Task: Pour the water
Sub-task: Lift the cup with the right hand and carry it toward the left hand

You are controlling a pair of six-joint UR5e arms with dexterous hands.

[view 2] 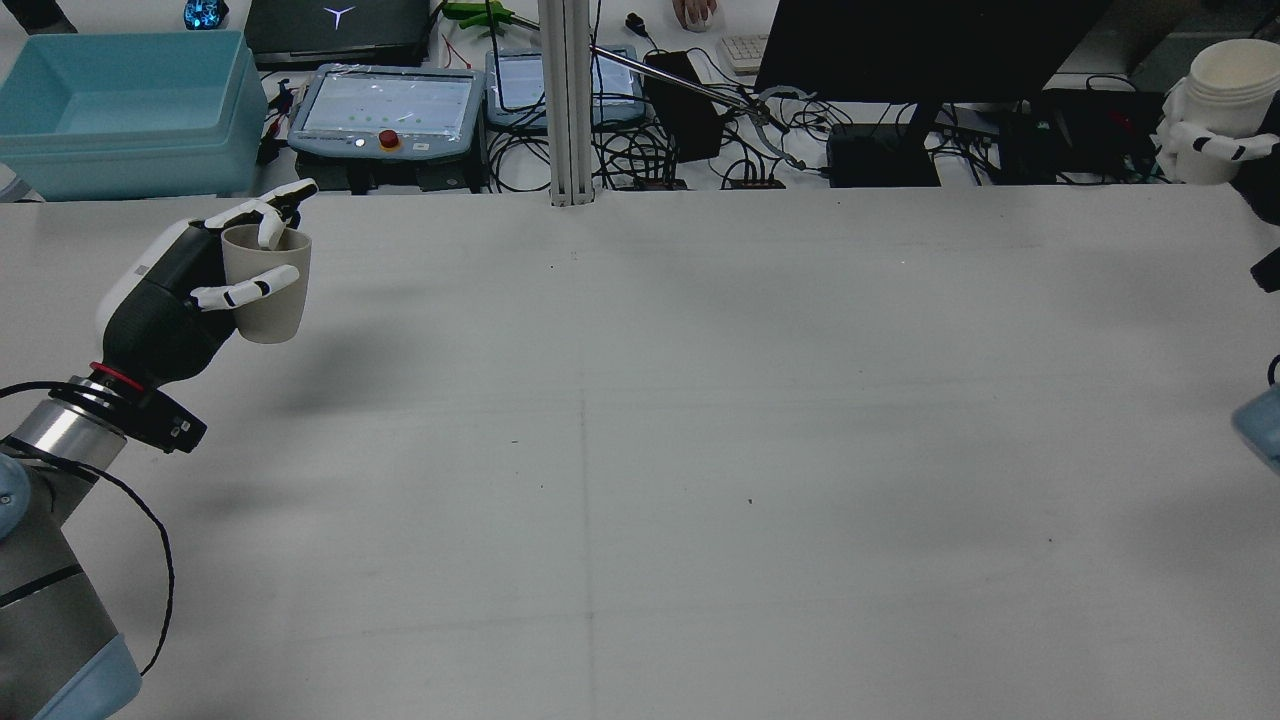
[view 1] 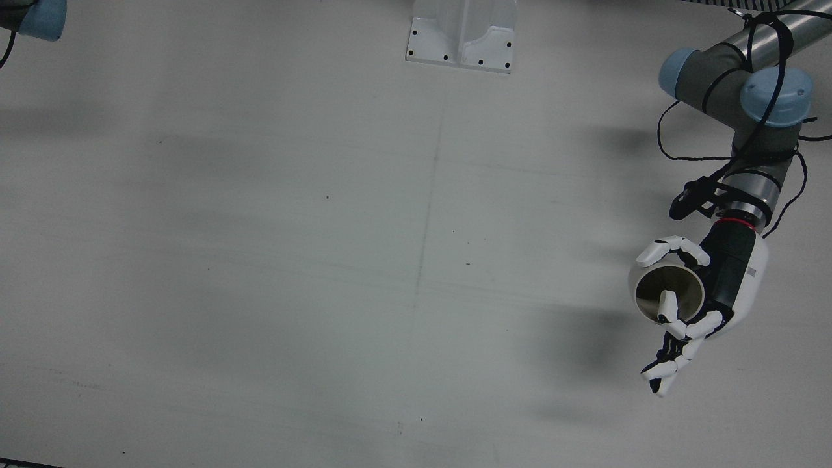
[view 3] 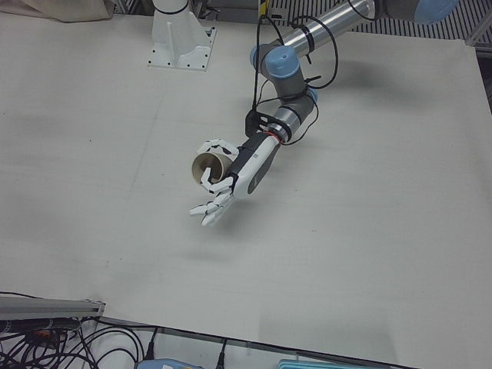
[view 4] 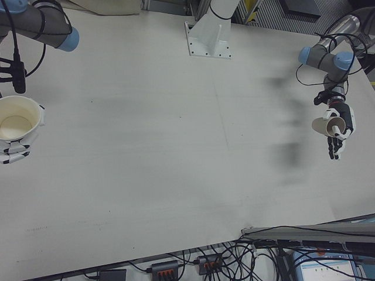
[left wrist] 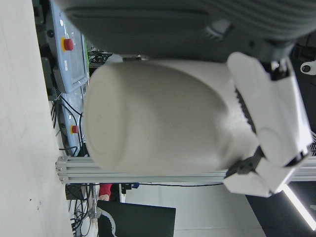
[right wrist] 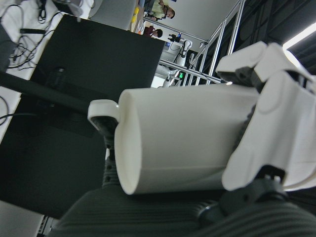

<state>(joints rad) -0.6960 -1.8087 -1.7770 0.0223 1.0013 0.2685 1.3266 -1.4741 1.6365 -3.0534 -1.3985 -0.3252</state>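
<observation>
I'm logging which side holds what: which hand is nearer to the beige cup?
Left. The left hand is wrapped around the beige cup, holding it above the table. The right hand is at the opposite edge, clasping a white cup.

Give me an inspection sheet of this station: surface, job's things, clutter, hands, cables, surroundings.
Surface: white table, bare apart from faint marks and shadows.
Job's things: beige cup held upright off the table on the robot's left side; white cup held upright at the far right side. Contents not discernible.
Clutter: nothing seen on the table.
Hands: left hand is shut on the beige cup; right hand is shut on the white cup.
Cables: black cable loops around the left arm's wrist and forearm.
Surroundings: behind the table, a blue bin, teach pendant, dark monitor and tangled wires.
</observation>
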